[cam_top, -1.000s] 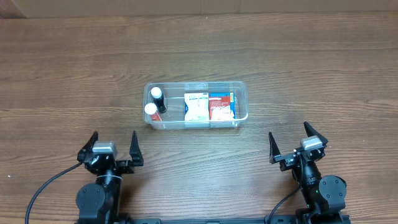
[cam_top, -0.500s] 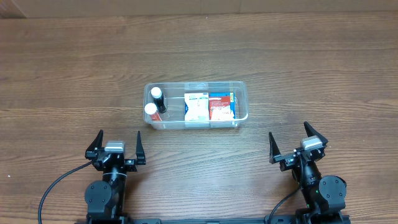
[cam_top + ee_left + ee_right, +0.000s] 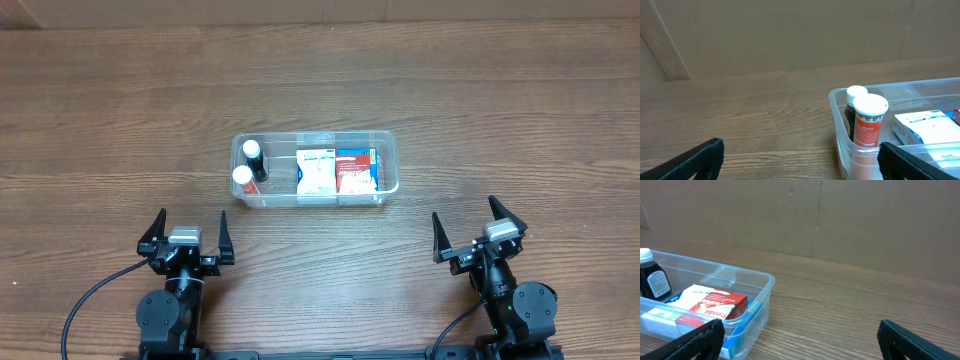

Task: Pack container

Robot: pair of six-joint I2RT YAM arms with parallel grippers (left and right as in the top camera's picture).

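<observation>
The clear plastic container sits mid-table. It holds two white-capped bottles at its left end, a white and blue box in the middle and a red and white box on the right. It also shows in the left wrist view with the bottles, and in the right wrist view with the red box. My left gripper is open and empty, near the front edge, left of the container. My right gripper is open and empty at the front right.
The brown wooden table lies bare around the container. A cardboard wall stands behind the table.
My left gripper has shifted a little to the right and squared up, then stayed still. The right gripper and the container have not moved.
</observation>
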